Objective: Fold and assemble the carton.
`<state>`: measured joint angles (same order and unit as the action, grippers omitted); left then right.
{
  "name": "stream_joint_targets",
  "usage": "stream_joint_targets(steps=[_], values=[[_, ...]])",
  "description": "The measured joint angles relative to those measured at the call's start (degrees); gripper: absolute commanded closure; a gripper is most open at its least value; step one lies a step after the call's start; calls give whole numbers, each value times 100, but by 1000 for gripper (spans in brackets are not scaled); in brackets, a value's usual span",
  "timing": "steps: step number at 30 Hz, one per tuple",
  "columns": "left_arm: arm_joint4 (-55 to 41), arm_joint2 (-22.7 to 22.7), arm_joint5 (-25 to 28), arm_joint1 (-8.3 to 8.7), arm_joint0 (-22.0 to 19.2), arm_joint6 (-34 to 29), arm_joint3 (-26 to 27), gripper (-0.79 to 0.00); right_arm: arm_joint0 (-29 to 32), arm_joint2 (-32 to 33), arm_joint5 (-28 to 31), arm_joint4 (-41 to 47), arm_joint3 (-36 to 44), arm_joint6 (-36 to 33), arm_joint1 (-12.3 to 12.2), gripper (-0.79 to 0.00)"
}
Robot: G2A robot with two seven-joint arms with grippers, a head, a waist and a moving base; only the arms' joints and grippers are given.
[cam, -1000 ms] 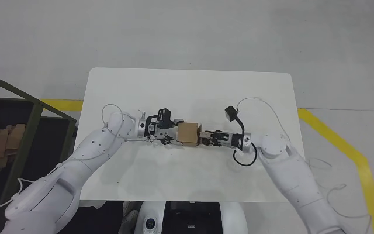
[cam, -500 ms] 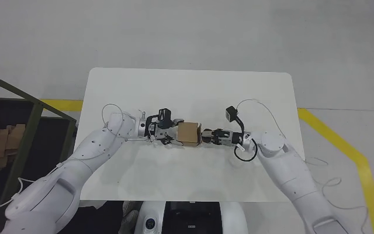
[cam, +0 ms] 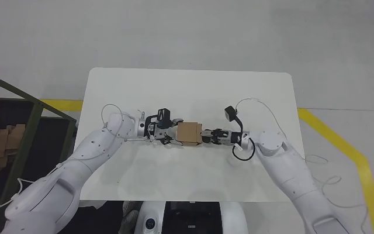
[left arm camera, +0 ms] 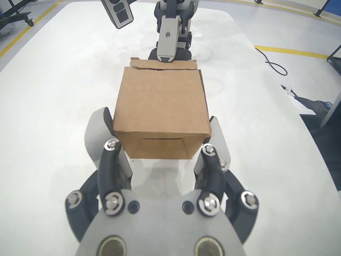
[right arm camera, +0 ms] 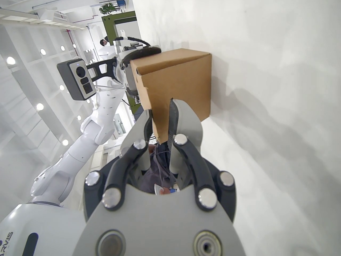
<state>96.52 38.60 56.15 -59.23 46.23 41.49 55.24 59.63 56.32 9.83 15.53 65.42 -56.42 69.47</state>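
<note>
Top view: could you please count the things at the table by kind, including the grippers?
cardboard carton: 1
grippers, both shut on the carton: 2 (left gripper, right gripper)
white table: 1
Total: 4

1. In the left wrist view, the carton [left arm camera: 159, 99] hides its own underside and far end. Its side walls cover the inner pads of the left gripper [left arm camera: 159, 123].
2. The carton's far flap [left arm camera: 163, 65] covers part of the lower finger of the right gripper [left arm camera: 166, 57].
3. Through the carton's near end the inside lies in shadow, and past a thin slot nothing can be told.
4. In the right wrist view, the carton covers the left gripper's fingers behind it.
5. In the top view, both grippers are too small to tell how their fingers stand.
6. The top view's left edge cuts off a green frame [cam: 26, 108] and brown boxes [cam: 10, 139].
</note>
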Motion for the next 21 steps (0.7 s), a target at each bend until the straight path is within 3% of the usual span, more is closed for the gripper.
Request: stream_joint_targets(steps=[21], values=[[0,37,-10,13,28,-17,11,-591,254,144,-311,-425,593,262,-97,-80]])
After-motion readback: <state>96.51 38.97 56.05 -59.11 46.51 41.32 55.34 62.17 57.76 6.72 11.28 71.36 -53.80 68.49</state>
